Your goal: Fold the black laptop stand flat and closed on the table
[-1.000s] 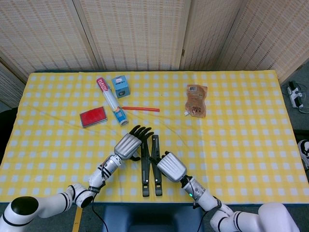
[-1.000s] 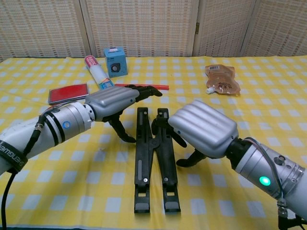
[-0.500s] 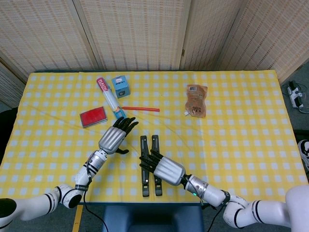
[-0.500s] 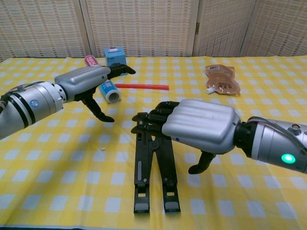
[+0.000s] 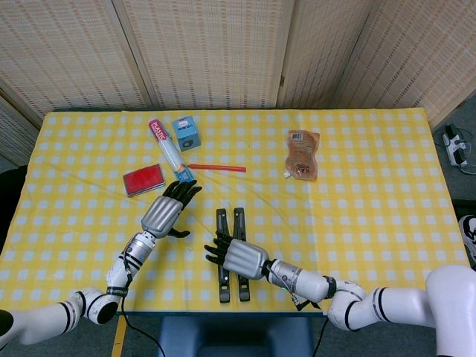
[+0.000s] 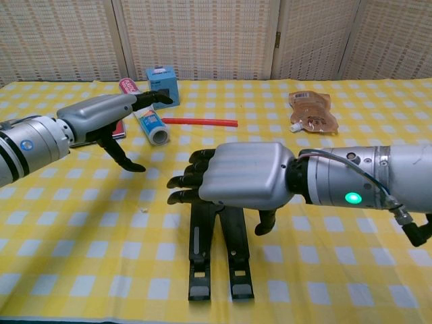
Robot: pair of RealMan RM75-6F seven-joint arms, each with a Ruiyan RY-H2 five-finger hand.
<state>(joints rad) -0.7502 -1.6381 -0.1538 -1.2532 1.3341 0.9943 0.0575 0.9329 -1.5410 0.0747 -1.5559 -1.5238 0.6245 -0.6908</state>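
Since a second ago both hands have come off the stand: left hand (image 5: pixel 163 214) has pulled back up and to its own side, right hand (image 5: pixel 236 257) has swung across so its fingers now point left over the stand's middle.

Black laptop stand (image 5: pixel 230 222) lies flat on the checked tablecloth (image 5: pixel 372 193), two bars side by side, nearly touching, running toward the near table edge. In the chest view its near ends (image 6: pixel 217 266) show below the right hand; the far ends are hidden behind it. Looks folded, or close to it.

Left hand: fingers apart, holds nothing, hovering well left of the stand, fingertips just short of the white tube (image 5: pixel 170 156). Red card (image 5: pixel 143 180) sits beyond its back.

Right hand: fingers held out nearly straight, nothing gripped; whether it touches the bars, can't tell. My read: it's placed to press or check the bars together, left hand parked out of the way.

Red straw (image 5: pixel 216 168), blue box (image 5: pixel 187 134), brown pouch (image 5: pixel 303 154) lie beyond both hands, uninvolved.
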